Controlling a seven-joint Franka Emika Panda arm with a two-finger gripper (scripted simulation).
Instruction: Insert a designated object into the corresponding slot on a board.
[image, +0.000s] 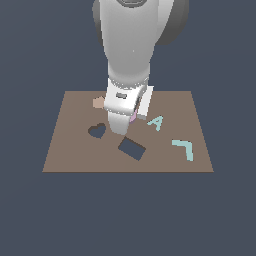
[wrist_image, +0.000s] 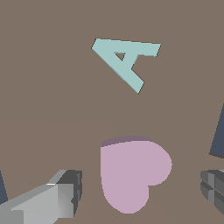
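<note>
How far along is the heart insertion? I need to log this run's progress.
Early stage. Done: the arm has brought its tool over the pink heart piece, fingers open on either side. In hand: nothing yet; the piece lies flat on the board, ungripped. Left: close, lift, carry to the heart slot, which is empty, and press it in.

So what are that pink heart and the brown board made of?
It's a simulator render, so only a guess. The pale pink heart-shaped flat piece looks like matte plastic or foam: uniform colour, no shine, visible thickness at its edge. The flat brown square board looks like matte wood or card: plain, grainless.
</note>
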